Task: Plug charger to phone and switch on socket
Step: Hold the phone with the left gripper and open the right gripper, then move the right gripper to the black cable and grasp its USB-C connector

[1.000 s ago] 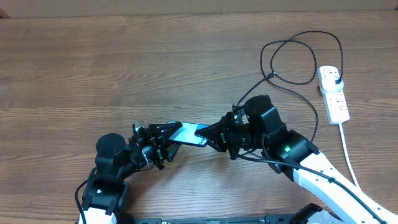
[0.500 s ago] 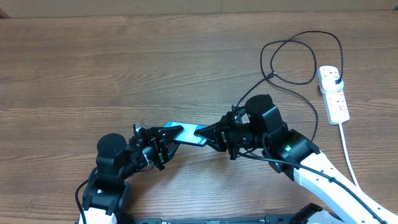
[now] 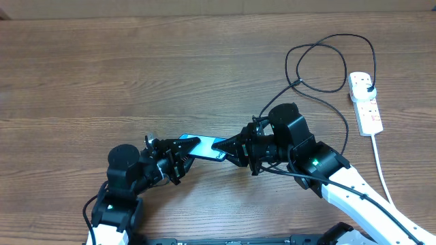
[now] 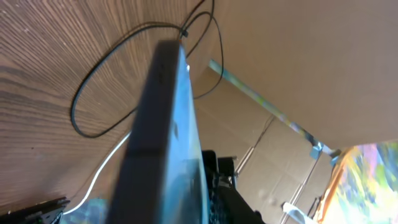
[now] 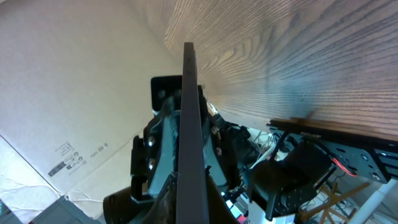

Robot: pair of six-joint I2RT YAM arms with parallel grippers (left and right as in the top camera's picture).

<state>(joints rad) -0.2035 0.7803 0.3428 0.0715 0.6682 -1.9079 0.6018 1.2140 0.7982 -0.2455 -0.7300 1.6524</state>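
Phone [image 3: 204, 145] hangs above the near middle of the wooden tabletop [image 3: 136, 68], carried between two robot arms. The left claw [image 3: 178, 151] is closing on its left end and the right claw [image 3: 230, 148] is closed on its right end, so the handset bridges the two. Its light blue screen faces up in the overhead view. Both wrist cameras see the phone [image 4: 165, 137] edge-on, a dark slim bar [image 5: 189, 137] running up the middle of the frame.

Well apart on the far right lies the white socket [image 3: 366, 109], with its thick white cord [image 3: 380, 163] trailing toward the near edge. The charger [image 3: 368, 87] has its black plug seated in the socket's far outlet. Its thin cable loops over the tabletop to the left and runs toward the right arm. The connector tip cannot be made out.
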